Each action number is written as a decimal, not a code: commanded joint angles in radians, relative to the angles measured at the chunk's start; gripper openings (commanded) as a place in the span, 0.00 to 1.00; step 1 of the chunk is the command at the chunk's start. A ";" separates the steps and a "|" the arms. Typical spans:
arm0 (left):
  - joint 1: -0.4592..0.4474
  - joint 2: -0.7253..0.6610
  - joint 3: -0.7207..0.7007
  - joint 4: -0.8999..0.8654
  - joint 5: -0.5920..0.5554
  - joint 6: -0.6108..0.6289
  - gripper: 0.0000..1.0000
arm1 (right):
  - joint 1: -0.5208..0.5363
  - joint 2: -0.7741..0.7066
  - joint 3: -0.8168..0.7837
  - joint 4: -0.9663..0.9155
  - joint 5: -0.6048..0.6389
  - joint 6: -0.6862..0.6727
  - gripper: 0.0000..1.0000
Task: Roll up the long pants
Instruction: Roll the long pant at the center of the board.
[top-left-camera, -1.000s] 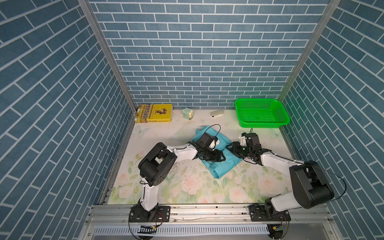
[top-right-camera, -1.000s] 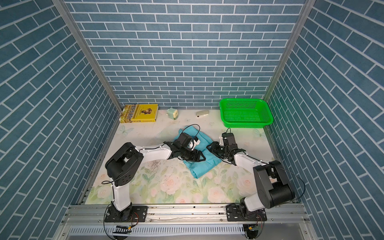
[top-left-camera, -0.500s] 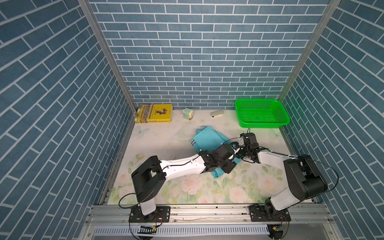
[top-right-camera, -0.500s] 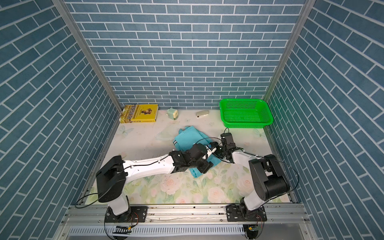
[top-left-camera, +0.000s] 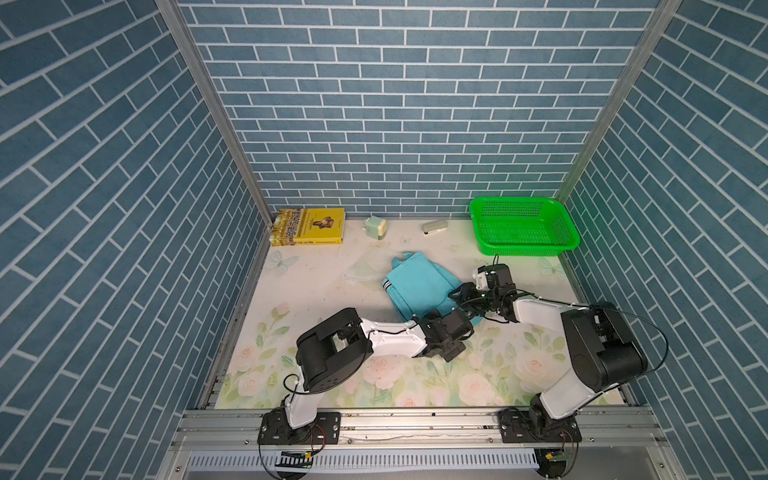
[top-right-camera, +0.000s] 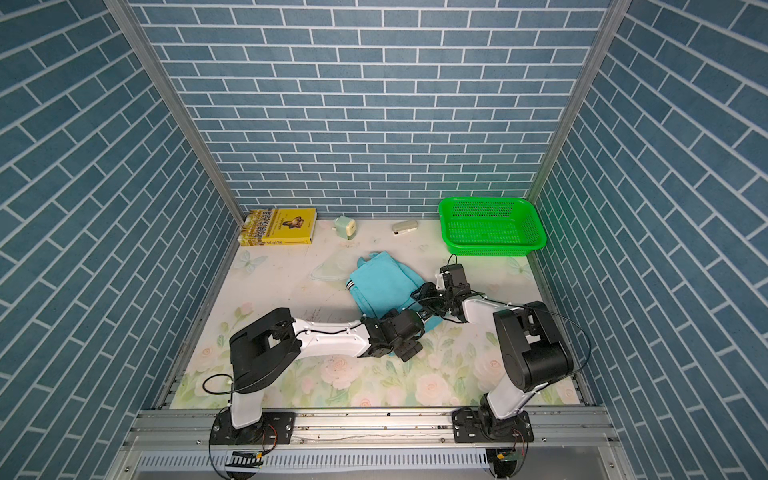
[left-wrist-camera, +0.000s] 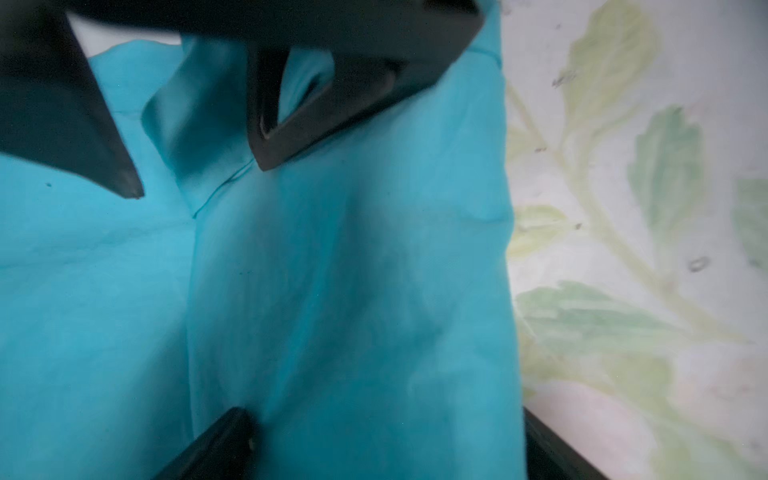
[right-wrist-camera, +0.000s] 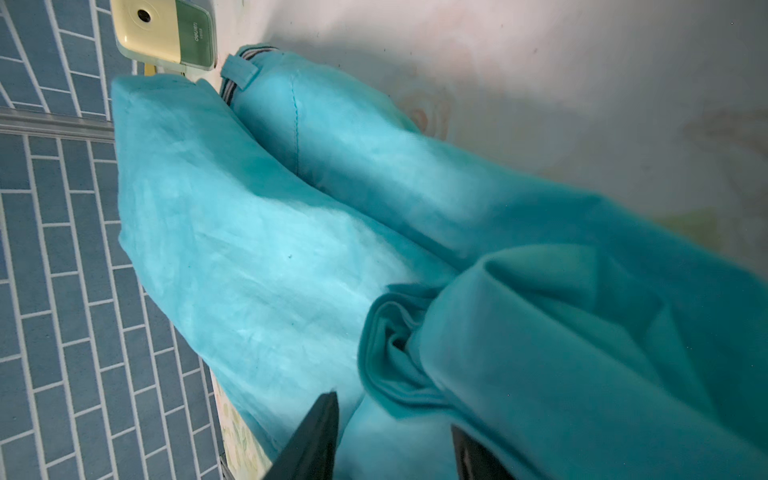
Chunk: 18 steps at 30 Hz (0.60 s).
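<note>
Nearest me, the left gripper (top-left-camera: 467, 326) reaches in low across the table (top-left-camera: 316, 291) to the near corner of the pants (top-left-camera: 415, 286). Its jaws stand wide open. In its wrist view, one of its fingers (left-wrist-camera: 226, 440) rests on the teal cloth and the other sits by the cloth's edge. The fabric lies flat and unpinched between them.

Just beyond, coming in from the right side, the right gripper (top-left-camera: 463, 300) meets the same end of the pants, very close to the left one. Its jaws are partly closed, and a raised fold of cloth fills the gap between its fingers (left-wrist-camera: 124, 183), so it looks to be pinching the pants there. In its own wrist view the cloth at that end curls into a loose roll (right-wrist-camera: 399, 353) right between the two fingertips.

The pants lie in the middle of the table, a little toward the right, folded into a thick slab set on a slant. The striped waistband (top-left-camera: 386, 286) shows at the slab's left edge.

Farther back along the wall, a yellow book (top-left-camera: 309, 226) lies in the left corner with a small sharpener (top-left-camera: 376, 226) near it. A green basket (top-left-camera: 528, 248) sits in the right corner. All three are well apart from the pants.
</note>
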 joint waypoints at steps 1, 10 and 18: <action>-0.004 0.059 -0.027 -0.026 -0.125 0.028 0.81 | -0.012 0.040 0.019 -0.063 -0.001 -0.053 0.50; 0.020 -0.018 -0.026 0.014 0.303 -0.052 0.00 | -0.066 -0.084 0.091 -0.249 -0.009 -0.144 0.67; 0.142 -0.050 -0.011 0.280 1.015 -0.433 0.00 | -0.178 -0.370 0.102 -0.526 0.040 -0.247 0.72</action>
